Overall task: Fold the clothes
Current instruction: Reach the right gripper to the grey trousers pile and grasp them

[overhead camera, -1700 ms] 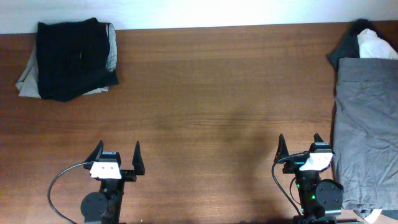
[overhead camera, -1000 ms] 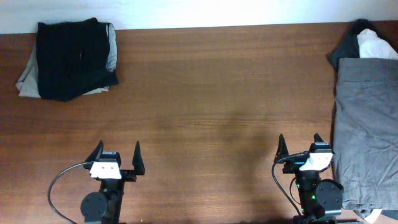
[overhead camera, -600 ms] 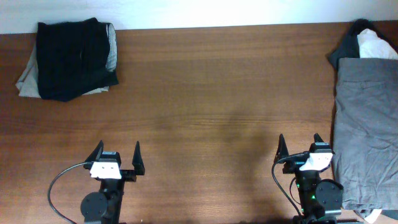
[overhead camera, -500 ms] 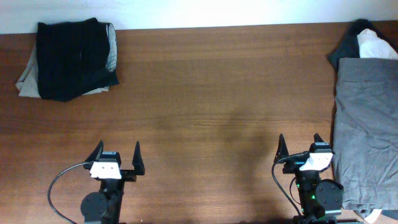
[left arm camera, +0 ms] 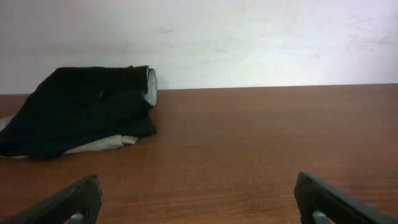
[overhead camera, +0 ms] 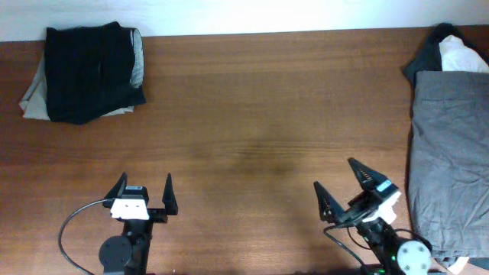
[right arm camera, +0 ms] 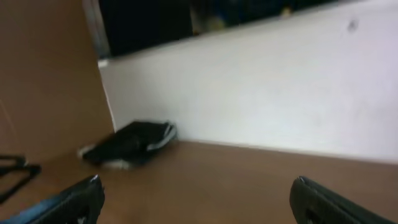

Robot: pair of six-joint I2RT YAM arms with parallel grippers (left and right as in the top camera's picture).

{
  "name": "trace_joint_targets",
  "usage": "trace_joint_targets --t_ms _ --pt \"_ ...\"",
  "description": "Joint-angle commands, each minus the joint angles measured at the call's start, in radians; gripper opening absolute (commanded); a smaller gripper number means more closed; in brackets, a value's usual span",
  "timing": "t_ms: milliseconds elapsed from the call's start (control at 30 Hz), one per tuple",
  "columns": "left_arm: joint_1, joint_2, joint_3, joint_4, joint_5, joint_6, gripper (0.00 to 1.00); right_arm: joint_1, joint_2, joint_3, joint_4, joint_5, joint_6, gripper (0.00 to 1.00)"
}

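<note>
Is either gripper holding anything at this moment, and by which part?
Nothing is held. The left gripper and right gripper both stand open, apart from the grey shorts.

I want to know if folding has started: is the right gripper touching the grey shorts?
Apart. The overhead view shows a strip of bare table between the right gripper and the grey shorts; its jaws stand open, holding nothing.

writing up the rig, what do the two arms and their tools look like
Both are black. The left tool and right tool each have two tapered, pointed black fingers on a white block. A thin black cable loops beside the left arm's round black base.
</note>
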State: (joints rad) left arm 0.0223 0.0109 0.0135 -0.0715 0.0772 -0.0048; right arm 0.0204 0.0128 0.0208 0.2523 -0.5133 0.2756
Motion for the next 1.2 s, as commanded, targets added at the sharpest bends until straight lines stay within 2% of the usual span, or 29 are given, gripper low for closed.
trace_joint_targets --t_ms 0,100,200,233,300,333,367,467,567,667,800,967,1167 --pt "0.005 -0.005 -0.005 -0.005 -0.004 0.001 0.99 0.005 0.012 0.114 -0.011 0.138 -0.005 0.99" --pt "0.005 -0.005 -0.005 -0.005 -0.004 0.001 0.99 0.005 0.157 0.324 -0.148 0.304 -0.169 0.99" --pt "0.005 -0.005 -0.005 -0.005 -0.004 0.001 0.99 0.003 0.421 0.592 -0.34 0.491 -0.312 0.99" --pt "0.005 -0.005 -0.005 -0.005 -0.004 0.001 0.99 0.002 0.533 0.707 -0.44 0.613 -0.351 0.99" --pt "0.005 -0.005 -0.005 -0.005 -0.004 0.001 0.99 -0.017 0.711 0.872 -0.541 0.734 -0.351 0.99" --pt "0.005 -0.005 -0.005 -0.005 -0.004 0.001 0.99 -0.037 0.818 0.969 -0.603 0.747 -0.351 0.99" --pt "0.005 -0.005 -0.005 -0.005 -0.004 0.001 0.99 -0.076 0.996 1.143 -0.733 0.746 -0.351 0.99" --pt "0.005 -0.005 -0.005 -0.005 -0.004 0.001 0.99 -0.135 1.327 1.445 -0.969 0.746 -0.406 0.99" --pt "0.005 -0.005 -0.005 -0.005 -0.004 0.001 0.99 -0.173 1.654 1.658 -1.174 0.756 -0.437 0.99" --pt "0.005 -0.005 -0.005 -0.005 -0.004 0.001 0.99 -0.173 1.815 1.674 -1.16 0.771 -0.437 0.99" --pt "0.005 -0.005 -0.005 -0.005 -0.004 0.001 0.99 -0.203 1.936 1.674 -1.056 0.919 -0.462 0.99" --pt "0.005 -0.005 -0.005 -0.005 -0.004 0.001 0.99 -0.295 2.089 1.682 -0.915 0.929 -0.507 0.99" --pt "0.005 -0.005 -0.005 -0.005 -0.004 0.001 0.99 -0.362 2.252 1.798 -0.857 0.865 -0.507 0.99"
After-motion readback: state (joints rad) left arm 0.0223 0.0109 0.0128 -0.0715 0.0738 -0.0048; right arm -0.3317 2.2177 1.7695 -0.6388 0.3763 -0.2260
